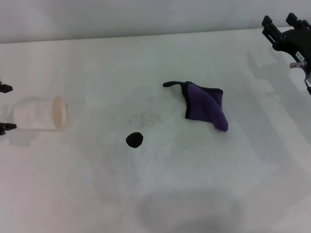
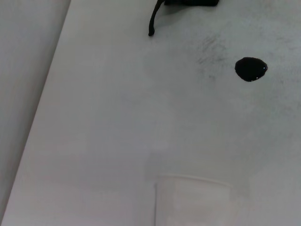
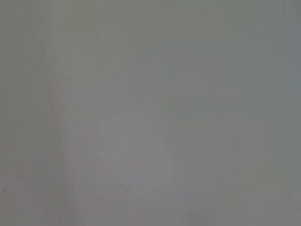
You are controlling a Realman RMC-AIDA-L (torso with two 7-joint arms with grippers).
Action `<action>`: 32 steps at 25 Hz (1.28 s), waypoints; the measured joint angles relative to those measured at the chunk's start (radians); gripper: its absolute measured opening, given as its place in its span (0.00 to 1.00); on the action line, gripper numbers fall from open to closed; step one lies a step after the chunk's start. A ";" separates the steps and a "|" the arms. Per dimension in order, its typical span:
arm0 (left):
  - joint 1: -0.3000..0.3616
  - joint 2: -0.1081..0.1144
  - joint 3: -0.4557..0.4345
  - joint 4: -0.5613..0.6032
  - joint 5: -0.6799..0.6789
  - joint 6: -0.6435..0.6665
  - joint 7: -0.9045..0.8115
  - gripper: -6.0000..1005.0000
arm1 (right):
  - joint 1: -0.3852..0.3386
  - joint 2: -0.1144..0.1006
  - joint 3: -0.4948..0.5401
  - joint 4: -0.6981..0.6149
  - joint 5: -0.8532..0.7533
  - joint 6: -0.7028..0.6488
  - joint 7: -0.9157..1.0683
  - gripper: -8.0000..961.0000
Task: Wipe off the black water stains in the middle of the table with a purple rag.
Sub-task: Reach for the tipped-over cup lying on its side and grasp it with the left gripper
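Note:
The purple rag (image 1: 206,107) lies crumpled on the white table (image 1: 146,58), right of the middle, its black loop (image 1: 171,84) trailing to the left. The black water stain (image 1: 134,140) is a small round blob in front and left of the rag, a short gap away. In the left wrist view the stain (image 2: 250,68) and the rag's loop (image 2: 154,21) show too. My right gripper (image 1: 279,20) hovers open at the far right rear, well away from the rag. At the left edge my left gripper (image 1: 4,108) stands open, its two tips either side of a cup's base.
A white paper cup (image 1: 41,114) lies on its side at the far left, mouth toward the middle; the left wrist view catches its rim (image 2: 193,179). Faint grey specks (image 1: 143,118) lie behind the stain. The right wrist view shows only plain grey.

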 joint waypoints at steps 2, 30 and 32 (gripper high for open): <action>-0.001 -0.012 0.001 -0.001 0.011 0.015 0.004 0.88 | 0.003 0.000 -0.002 -0.001 0.000 -0.006 0.000 0.76; -0.014 -0.080 0.093 -0.253 0.035 0.384 0.101 0.88 | -0.005 0.000 0.004 -0.002 0.011 -0.008 0.000 0.76; -0.018 -0.081 0.092 -0.267 0.035 0.394 0.102 0.88 | -0.006 0.000 0.004 -0.002 0.012 -0.007 0.000 0.76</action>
